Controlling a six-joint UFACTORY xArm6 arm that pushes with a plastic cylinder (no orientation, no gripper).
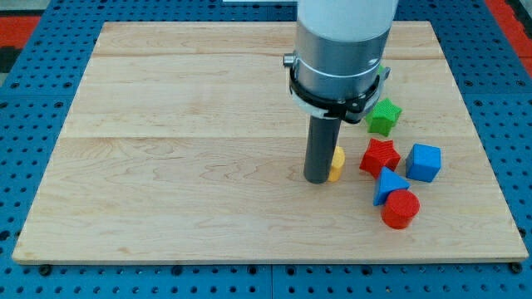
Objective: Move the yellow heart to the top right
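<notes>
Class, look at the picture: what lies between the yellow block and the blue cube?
In the camera view, the red star lies between the yellow block, which sits against my tip, and the blue cube.

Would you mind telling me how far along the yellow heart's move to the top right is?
Done: my tip has reached the yellow heart, standing against its left side and hiding most of it. In hand: the push rightward and up. Left: nearly the whole trip; the heart sits mid-board, left of the red star, below the green star.
</notes>
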